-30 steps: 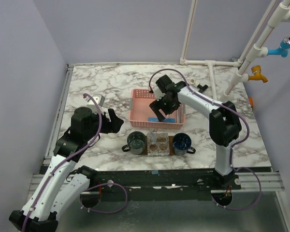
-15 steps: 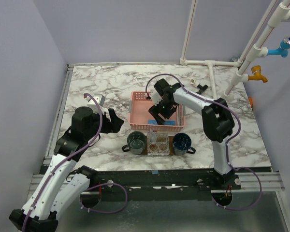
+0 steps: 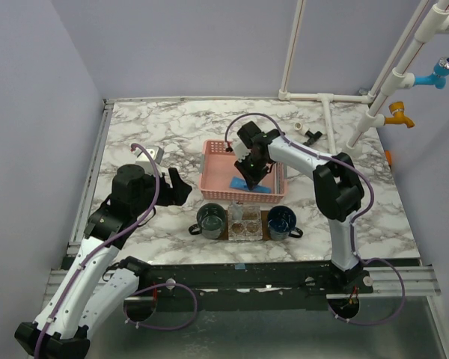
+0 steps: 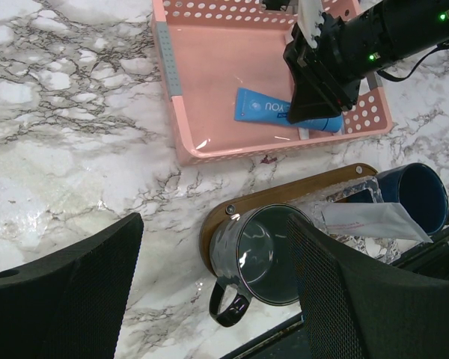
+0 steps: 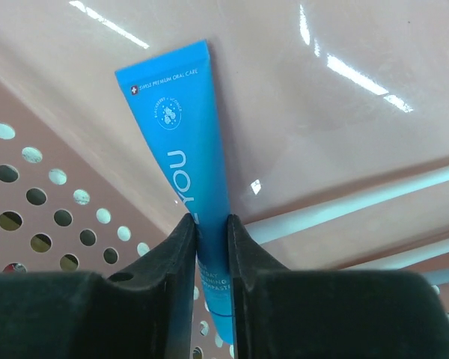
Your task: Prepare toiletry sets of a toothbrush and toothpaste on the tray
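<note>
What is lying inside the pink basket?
A blue toothpaste tube, pinched by the right gripper, and a thin white toothbrush handle. The gripper covers part of both.

A pink perforated basket (image 3: 218, 170) sits mid-frame on the marble table (image 3: 165, 127). Just below it a dark mug (image 3: 211, 219), a clear container (image 3: 245, 221) and a blue mug (image 3: 281, 220) stand in a row. White pipes (image 3: 325, 96) with a blue tap (image 3: 438, 73) and an orange tap (image 3: 399, 114) occupy the upper right.

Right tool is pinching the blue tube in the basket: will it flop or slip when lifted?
The blue toothpaste tube thins to a flat crimped end, so that end may droop; where the right tool pinches it, it probably yields. Its smooth printed skin could slip.
</note>
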Motion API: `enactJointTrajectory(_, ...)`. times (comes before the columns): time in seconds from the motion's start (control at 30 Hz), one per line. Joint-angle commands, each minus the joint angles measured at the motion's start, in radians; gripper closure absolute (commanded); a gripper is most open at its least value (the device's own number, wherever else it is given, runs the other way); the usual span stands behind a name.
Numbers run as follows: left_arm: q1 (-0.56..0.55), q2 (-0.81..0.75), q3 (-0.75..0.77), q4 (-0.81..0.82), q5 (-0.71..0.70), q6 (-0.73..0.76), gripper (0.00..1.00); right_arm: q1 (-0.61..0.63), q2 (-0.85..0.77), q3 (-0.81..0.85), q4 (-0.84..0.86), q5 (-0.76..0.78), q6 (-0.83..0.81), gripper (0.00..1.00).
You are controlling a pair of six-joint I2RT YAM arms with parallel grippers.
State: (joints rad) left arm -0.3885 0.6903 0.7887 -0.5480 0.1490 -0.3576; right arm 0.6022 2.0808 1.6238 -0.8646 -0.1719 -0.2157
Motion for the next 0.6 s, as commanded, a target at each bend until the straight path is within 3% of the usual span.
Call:
enactJointTrajectory(0.0,-0.006,-0.002,0.011,0.003,0.004,0.0,0.23,0.002,-0.067,-0.015,0.073,0.082,0.029,0.85)
enactJointTrajectory(0.23,-0.005,-0.008,0.008,0.006,0.002,0.001,0.23,0.002,-0.137,0.0,0.148,0.167,0.101,0.9)
enactJointTrajectory(0.57,-0.006,-0.003,0.001,0.031,0.062,-0.004,0.23,0.002,-0.288,-0.068,0.314,0.156,0.205,0.92)
